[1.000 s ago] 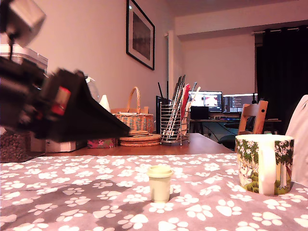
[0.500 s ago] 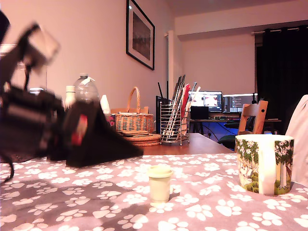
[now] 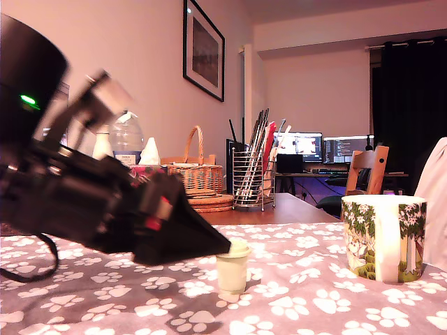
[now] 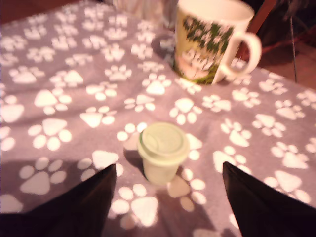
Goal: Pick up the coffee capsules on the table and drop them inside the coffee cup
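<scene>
A: Capsule (image 4: 163, 152) first. Where does it sit?

B: Upright on the paw-print cloth of the desk (image 4: 64, 74), wide rim up, just ahead of the tool (image 4: 168, 197). In the exterior view the capsule (image 3: 232, 266) stands near the middle of the cloth, and the tool's (image 3: 222, 246) dark tip is level with its rim, coming from the exterior view's left.

A: And the tool, clenched or released?

B: Released. The wrist view shows its two dark fingers (image 4: 84, 202) spread wide, one on either side of the capsule, neither touching it. Only one capsule shows in these views.

A: So the step in hand is the approach to grasp. How to do it well?

B: My judgement: push forward until the capsule's body lies fully between the fingers, not merely the near edge. It is light and tapered, so a finger brushing it early would likely tip or skate it across the cloth. Keep the gap centred, close low under the wider rim, and squeeze gently; the rim should then stop it slipping downward.

A: And the coffee cup (image 4: 210, 39)?

B: Farther off on the desk, beyond the capsule in the wrist view, handle sticking out sideways; in the exterior view the coffee cup (image 3: 383, 238) stands well apart to the right. After the grasp, lift clear above its lip before travelling, I'd say.
</scene>
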Action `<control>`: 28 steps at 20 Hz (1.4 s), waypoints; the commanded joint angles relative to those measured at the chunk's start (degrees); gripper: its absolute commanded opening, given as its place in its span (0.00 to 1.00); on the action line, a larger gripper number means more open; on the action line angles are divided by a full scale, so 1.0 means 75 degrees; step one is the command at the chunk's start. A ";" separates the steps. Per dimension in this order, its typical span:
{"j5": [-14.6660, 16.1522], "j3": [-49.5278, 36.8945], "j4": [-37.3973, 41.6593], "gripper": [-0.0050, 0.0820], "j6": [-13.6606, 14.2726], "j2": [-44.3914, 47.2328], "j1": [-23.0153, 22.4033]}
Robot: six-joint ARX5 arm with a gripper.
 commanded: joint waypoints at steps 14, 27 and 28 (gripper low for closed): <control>0.0099 0.1504 -0.1413 0.77 -0.0023 0.1151 -0.0052; -0.0073 0.1734 -0.1687 0.31 -0.0023 0.1317 -0.0067; -0.0061 0.1734 -0.1687 0.30 -0.0023 0.1317 -0.0067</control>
